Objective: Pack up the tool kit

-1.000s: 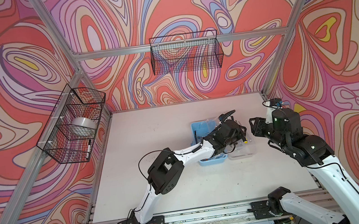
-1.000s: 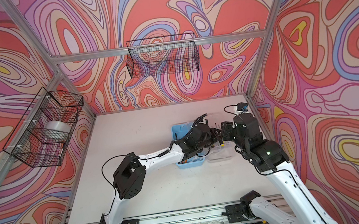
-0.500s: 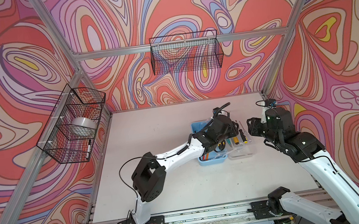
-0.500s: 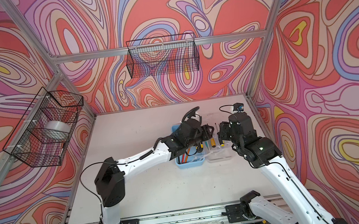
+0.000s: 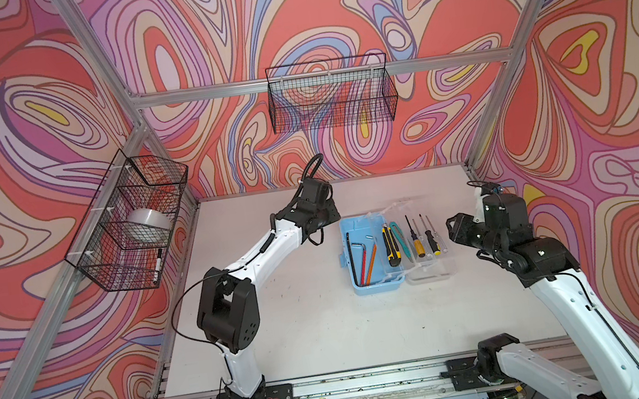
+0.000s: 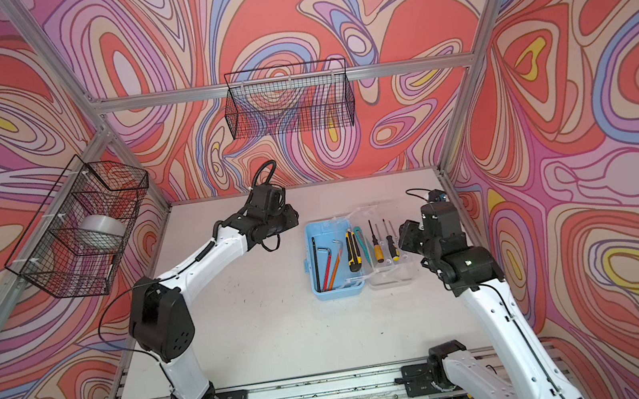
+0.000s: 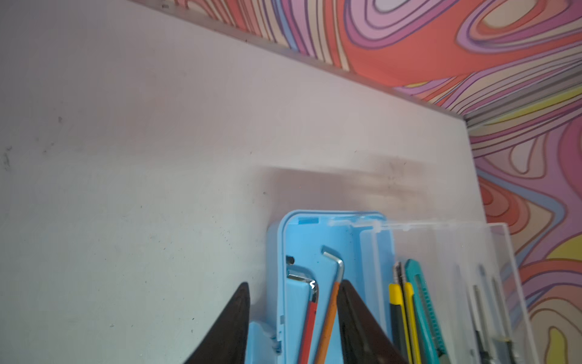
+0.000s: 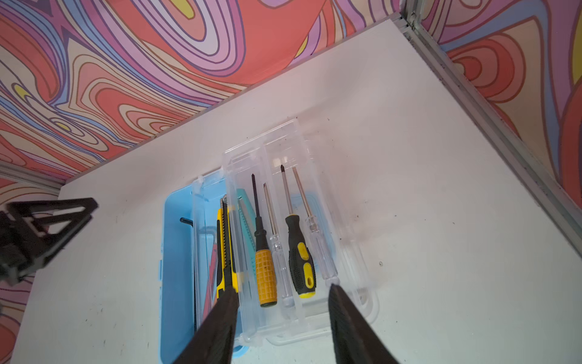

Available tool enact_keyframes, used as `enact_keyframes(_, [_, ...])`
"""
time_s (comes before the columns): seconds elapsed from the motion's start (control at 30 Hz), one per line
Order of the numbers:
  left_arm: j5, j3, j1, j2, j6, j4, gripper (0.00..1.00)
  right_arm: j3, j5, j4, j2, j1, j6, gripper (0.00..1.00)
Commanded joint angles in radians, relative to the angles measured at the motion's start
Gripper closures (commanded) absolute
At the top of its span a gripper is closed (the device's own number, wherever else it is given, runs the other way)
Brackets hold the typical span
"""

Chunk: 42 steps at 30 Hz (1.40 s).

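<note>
The tool kit box [image 5: 379,286], light blue, sits open on the white table [image 5: 305,328], right of centre, its long sides running near to far. Its clear lid [image 5: 436,269] lies flat against the box's right side.

In the blue half, a black hex key [image 5: 351,259] lies along the left wall, with a red hex key [image 7: 310,318] and an orange hex key [image 7: 329,315] beside it, bent ends pointing far. A yellow-and-black utility knife [image 5: 390,248] and a teal utility knife [image 7: 423,302] lie side by side at the seam between box and lid; I cannot tell which half carries them. In the lid rest an orange-handled screwdriver [image 8: 266,277], a black-and-yellow-handled screwdriver [image 8: 299,261] and two clear-handled screwdrivers [image 8: 318,242], all with tips pointing far.

The left tool [image 7: 294,282] hovers just far and left of the box's far-left corner, its dark fingers [image 7: 233,324] spread and gripping nothing. The right tool [image 5: 456,230] hangs just right of the lid, released as well, with nothing between its fingers [image 8: 346,321].

On the left wall hangs a black wire basket [image 5: 107,253] with a silver tape roll [image 5: 145,223] and a marker [image 5: 157,263]. Another wire basket [image 5: 331,94] hangs on the far wall.
</note>
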Motion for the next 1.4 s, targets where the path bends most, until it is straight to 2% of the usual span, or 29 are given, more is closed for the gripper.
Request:
enact_keyframes(0.0, [0.066, -0.002, -0.013, 0.022, 0.041, -0.039, 0.52, 0.021, -0.070, -0.024, 0.021, -0.015, 0.025, 0.50])
enact_keyframes(0.17, [0.088, -0.042, -0.013, 0.057, 0.029, 0.009, 0.49, 0.012, -0.079, -0.011, 0.041, -0.018, 0.025, 0.50])
enact_keyframes(0.33, [0.105, -0.045, -0.015, 0.113, 0.015, 0.018, 0.53, 0.041, -0.091, -0.010, 0.079, -0.021, 0.002, 0.50])
enact_keyframes(0.43, [0.129, -0.038, -0.016, 0.142, 0.000, 0.026, 0.57, 0.046, -0.103, -0.003, 0.104, -0.024, -0.013, 0.50])
enact_keyframes(0.53, [0.137, -0.027, -0.017, 0.165, -0.016, 0.006, 0.67, 0.036, -0.105, 0.019, 0.114, -0.031, -0.014, 0.51])
enact_keyframes(0.67, [0.135, -0.047, -0.020, 0.174, -0.029, 0.014, 0.68, 0.012, -0.127, 0.056, 0.123, -0.039, -0.013, 0.51])
enact_keyframes(0.93, [0.080, 0.003, -0.019, 0.240, -0.022, -0.038, 0.80, -0.071, -0.173, 0.152, 0.140, -0.048, 0.008, 0.51])
enact_keyframes(1.1, [0.042, 0.037, -0.017, 0.270, -0.017, -0.070, 1.00, -0.117, -0.170, 0.179, 0.144, -0.049, 0.016, 0.52])
enact_keyframes(1.37, [-0.008, -0.011, 0.000, 0.220, -0.039, -0.068, 1.00, -0.168, -0.152, 0.203, 0.147, -0.071, 0.007, 0.52])
